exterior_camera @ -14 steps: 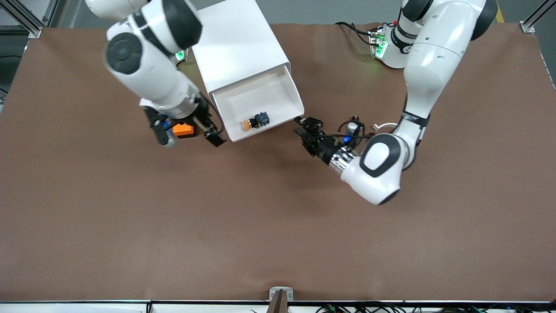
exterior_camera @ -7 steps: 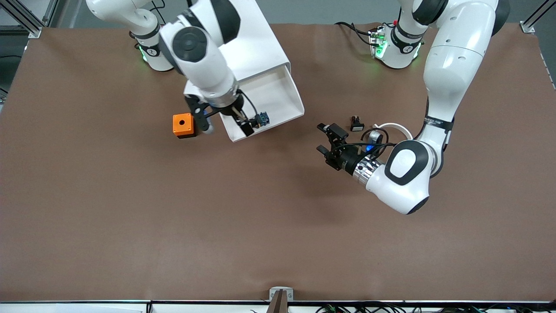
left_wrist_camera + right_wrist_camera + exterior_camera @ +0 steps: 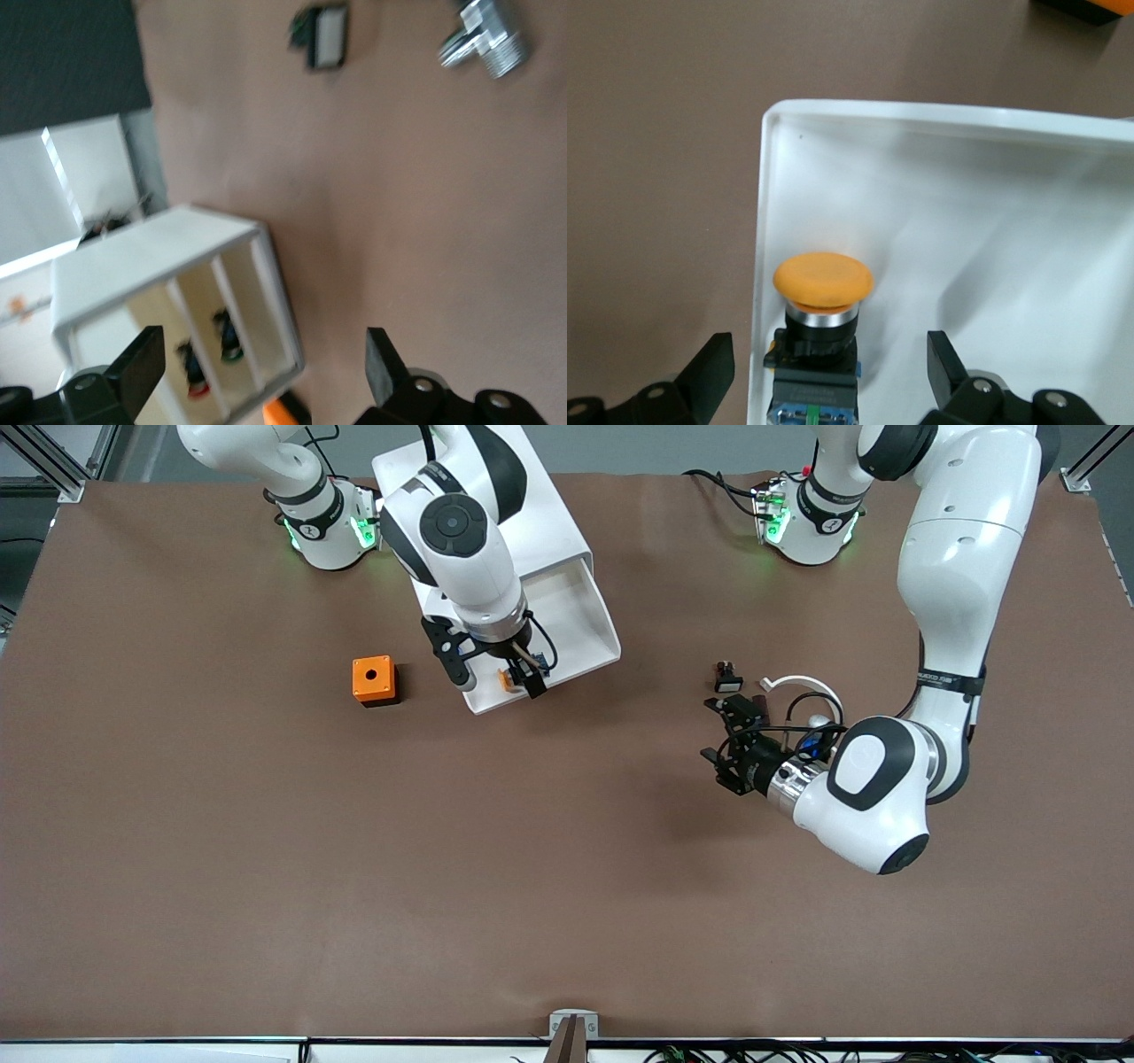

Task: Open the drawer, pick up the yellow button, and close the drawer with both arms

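Observation:
The white cabinet [image 3: 549, 522] lies on the table with its top drawer [image 3: 585, 624] pulled open. The button [image 3: 506, 679], orange cap and black body, lies in the drawer near its front corner. My right gripper [image 3: 498, 677] is over that corner, open, its fingers either side of the button. In the right wrist view the button [image 3: 823, 282] lies in the drawer [image 3: 939, 212] between my right gripper's [image 3: 828, 372] spread fingers, untouched. My left gripper [image 3: 716, 732] is open and empty over bare table toward the left arm's end; in its wrist view my left gripper [image 3: 261, 367] faces the cabinet [image 3: 159, 257].
An orange box with a hole [image 3: 373, 679] stands beside the drawer toward the right arm's end. A small black-and-white part [image 3: 727, 677] and a white curved piece [image 3: 802, 684] lie near my left gripper. A metal fitting [image 3: 484, 44] shows in the left wrist view.
My right gripper swung from over the orange box to over the drawer and now straddles the button. My left gripper moved away from the drawer's front toward the left arm's end.

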You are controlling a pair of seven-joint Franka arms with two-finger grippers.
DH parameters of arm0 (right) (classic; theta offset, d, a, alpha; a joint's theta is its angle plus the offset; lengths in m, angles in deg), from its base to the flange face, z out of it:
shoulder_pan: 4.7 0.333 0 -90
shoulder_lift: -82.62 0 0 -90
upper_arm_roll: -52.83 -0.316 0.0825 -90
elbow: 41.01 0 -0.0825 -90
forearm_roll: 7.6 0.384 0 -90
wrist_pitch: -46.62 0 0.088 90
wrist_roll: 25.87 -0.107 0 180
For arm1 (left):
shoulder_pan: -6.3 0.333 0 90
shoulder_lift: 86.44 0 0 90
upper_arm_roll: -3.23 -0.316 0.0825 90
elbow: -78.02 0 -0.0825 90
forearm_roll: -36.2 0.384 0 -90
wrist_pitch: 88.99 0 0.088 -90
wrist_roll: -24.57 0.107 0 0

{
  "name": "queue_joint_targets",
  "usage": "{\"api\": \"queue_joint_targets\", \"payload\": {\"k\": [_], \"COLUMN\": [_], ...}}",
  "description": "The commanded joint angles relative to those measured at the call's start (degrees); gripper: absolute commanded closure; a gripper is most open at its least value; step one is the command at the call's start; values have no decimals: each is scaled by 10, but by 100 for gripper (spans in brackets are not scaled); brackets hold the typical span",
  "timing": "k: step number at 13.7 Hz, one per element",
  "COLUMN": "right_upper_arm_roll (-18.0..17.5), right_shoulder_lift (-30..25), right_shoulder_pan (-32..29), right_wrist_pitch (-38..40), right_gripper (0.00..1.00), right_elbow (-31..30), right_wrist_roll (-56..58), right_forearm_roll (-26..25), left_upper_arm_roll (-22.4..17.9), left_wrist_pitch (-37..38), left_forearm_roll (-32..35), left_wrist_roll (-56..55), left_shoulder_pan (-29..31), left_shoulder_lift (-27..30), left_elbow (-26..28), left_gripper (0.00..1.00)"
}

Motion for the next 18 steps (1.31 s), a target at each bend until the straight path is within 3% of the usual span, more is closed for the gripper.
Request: {"api": "queue_joint_targets", "payload": {"k": [1, 3, 7, 11, 13, 15, 18], "right_upper_arm_roll": [5, 6, 6, 8, 6, 7, 8], "right_shoulder_lift": [-6, -7, -9, -10, -9, -9, -10], "right_shoulder_pan": [4, 0, -2, -4, -22, -36, -82], "right_wrist_pitch": [-2, -1, -1, 13, 43, 81, 122], "right_gripper": [29, 42, 54, 86, 94, 97, 98], "right_elbow": [-2, 0, 1, 17, 48, 74, 108], "right_wrist_roll": [-9, -6, -4, 25, 45, 91, 218], "right_forearm_roll": [-8, -7, -7, -6, 1, 11, 13], "left_upper_arm_roll": [1, 1, 1, 6, 3, 7, 6], "left_wrist_pitch": [5, 5, 3, -4, -29, -67, -111], "left_forearm_roll": [53, 68, 103, 145, 158, 199, 255], "left_wrist_roll": [56, 129, 227, 323, 342, 360, 477], "left_shoulder_pan": [-3, -3, -12, -26, -42, -60, -89], "left_shoulder_lift": [22, 24, 40, 42, 42, 42, 42], "left_elbow": [4, 4, 4, -14, -15, -15, -15], "left_gripper": [1, 1, 1, 1, 1, 1, 1]}}
